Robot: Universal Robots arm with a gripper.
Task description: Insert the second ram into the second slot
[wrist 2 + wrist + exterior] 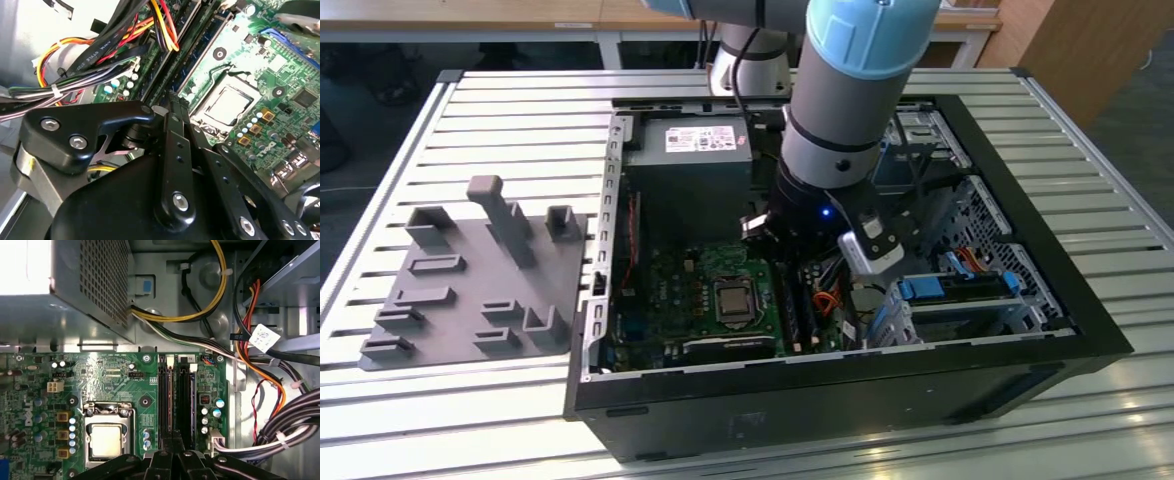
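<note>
Black gripper (172, 460) fingers are sitting nearest the lens, pinched nearly together; whether anything thin is sitting between them I cannot tell. Just beyond them the memory slots (176, 395) are running lengthwise straight away, in line with the jaws. Two sticks are seemingly standing seated there, beside the processor socket (106, 436).

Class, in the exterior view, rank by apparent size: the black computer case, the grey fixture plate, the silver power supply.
1. Computer case
2. Grey fixture plate
3. Silver power supply, partly hidden by the arm
</note>
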